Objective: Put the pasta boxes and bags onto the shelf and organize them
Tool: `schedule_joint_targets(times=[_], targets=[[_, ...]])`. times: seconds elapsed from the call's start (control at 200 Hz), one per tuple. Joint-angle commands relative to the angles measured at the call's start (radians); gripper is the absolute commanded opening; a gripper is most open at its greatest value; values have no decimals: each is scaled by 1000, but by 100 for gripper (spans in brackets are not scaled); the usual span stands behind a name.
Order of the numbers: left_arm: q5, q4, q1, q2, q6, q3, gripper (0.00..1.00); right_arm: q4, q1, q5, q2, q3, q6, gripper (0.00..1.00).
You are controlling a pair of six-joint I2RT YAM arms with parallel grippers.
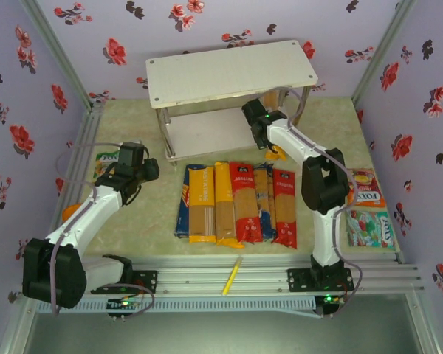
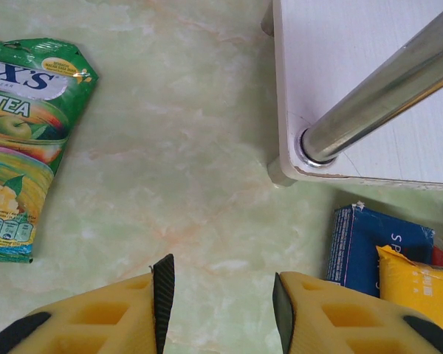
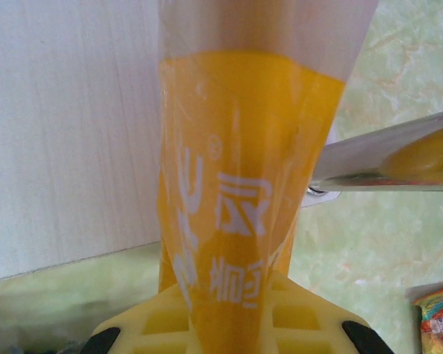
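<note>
Top view, shelf: white two-tier shelf [image 1: 232, 70] on thin silver posts, at the far middle of the pale marbled table [image 1: 340, 125].
Top view, pasta row: flat on the table just near of the shelf. The dark-blue box [image 1: 183, 210] is leftmost, then the yellow and red bags [image 1: 245, 200] lie side by side, long axes running near to far.
Top view, right gripper [image 1: 257, 118]: at the lower tier's right front.
Left wrist, left gripper [image 2: 221, 295]: yellow ribbed fingers with black pads, spread apart over bare table and holding nothing. The box end lies to their right, apart from them.
Right wrist, right gripper [image 3: 232, 328]: clamped on the orange-ended bag [image 3: 236, 199] — glossy film, white print.
Right wrist, bag axis: straight away from the fingers — orange end nearest, clear part farther. It sits between the white shelf board on the left and a shiny post [image 3: 399, 158] on the right.
</note>
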Motion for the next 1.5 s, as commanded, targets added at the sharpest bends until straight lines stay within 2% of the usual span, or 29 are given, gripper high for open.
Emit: schedule_joint_targets(times=[0.0, 0.295, 0.37, 0.445, 0.635, 0.995, 1.065, 1.2, 1.285, 1.395, 1.5], targets=[[13, -15, 8, 13, 12, 34, 42, 68, -8, 87, 14, 76, -24, 3], [14, -11, 8, 30, 10, 41, 42, 47, -9, 80, 38, 95, -67, 5], [13, -13, 7, 33, 12, 46, 42, 49, -11, 97, 45, 108, -82, 10], [14, -14, 7, 35, 13, 49, 42, 62, -11, 122, 53, 119, -98, 19], [14, -17, 7, 38, 14, 55, 43, 75, -10, 151, 93, 170, -130, 32], [13, -30, 8, 36, 14, 63, 43, 44, -37, 147, 156, 251, -120, 34], [14, -32, 7, 31, 14, 63, 43, 31, -37, 134, 127, 236, -96, 37], [9, -20, 8, 23, 19, 57, 43, 113, -35, 67, 6, 105, -78, 53], [12, -3, 8, 16, 26, 45, 43, 131, -34, 10, -60, 52, -69, 55], [91, 31, -6, -8, 58, 18, 42, 103, -22, -42, -134, 0, -47, 58], [97, 31, -87, -40, 75, 6, 41, 25, -10, -108, -202, -43, 0, 60]])
